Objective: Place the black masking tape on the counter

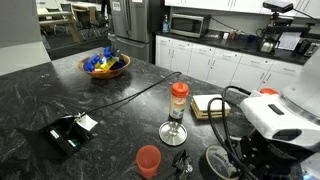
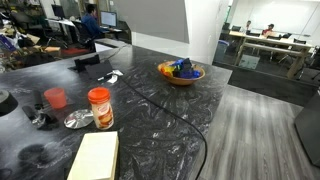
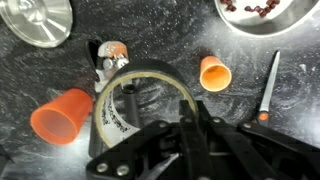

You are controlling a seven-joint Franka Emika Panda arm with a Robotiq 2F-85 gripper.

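Tape sits at frame centre: we see the black masking tape (image 3: 140,68), its right rim clamped by the gripper (image 3: 193,108), over the counter (image 3: 250,60), an orange cup (image 3: 62,115) at lower left.

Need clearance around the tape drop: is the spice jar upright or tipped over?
Upright. In both exterior views the spice jar stands on its base, orange lid on top.

Black-handled metal tool between large orange cup (image 3: 62,115) and small orange cup (image 3: 213,72); metal lid (image 3: 38,20), bowl (image 3: 262,14) beyond.
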